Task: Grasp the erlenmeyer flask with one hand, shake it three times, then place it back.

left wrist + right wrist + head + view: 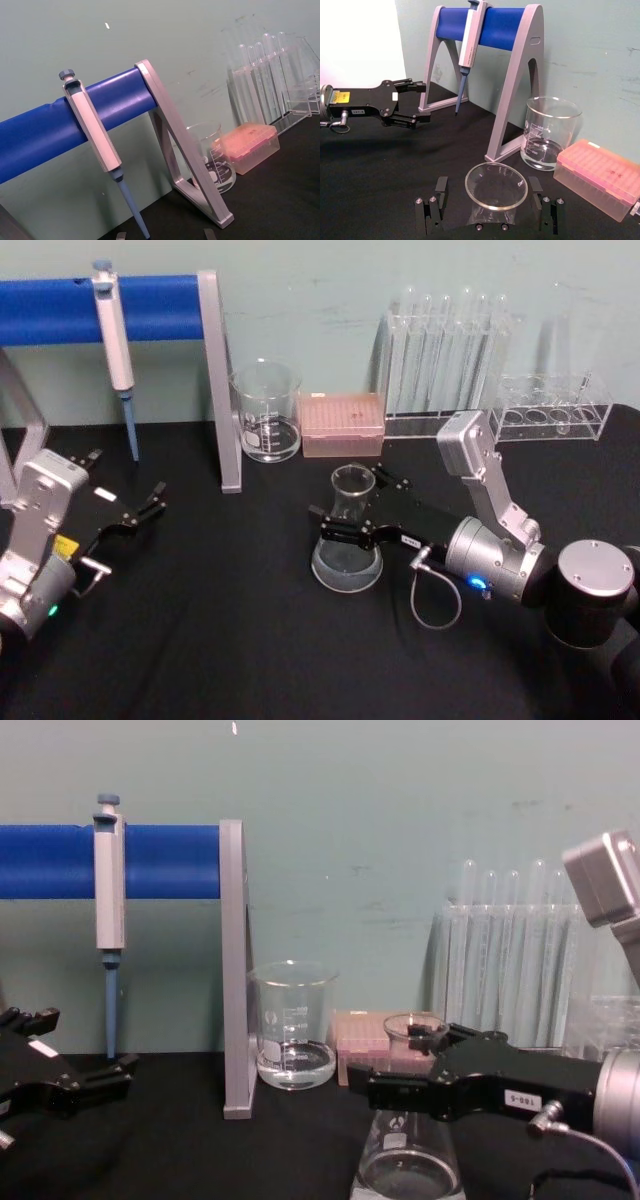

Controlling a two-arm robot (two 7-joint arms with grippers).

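The erlenmeyer flask (347, 565) stands upright on the black table, with a little clear liquid in its wide base. My right gripper (355, 505) reaches in from the right and straddles its neck, one finger on each side. In the right wrist view the flask's rim (496, 172) sits between the two fingers (441, 186) with a gap on both sides, so the gripper (488, 192) is open. The chest view shows the same gripper (405, 1065) at neck height above the flask's base (405, 1160). My left gripper (140, 512) rests open at the left, away from the flask.
A glass beaker (267, 410) and a pink tip box (342, 425) stand just behind the flask. A pipette (115, 340) hangs on the blue-barred stand (215, 380) at back left. Test tubes in clear racks (450, 360) line the back right.
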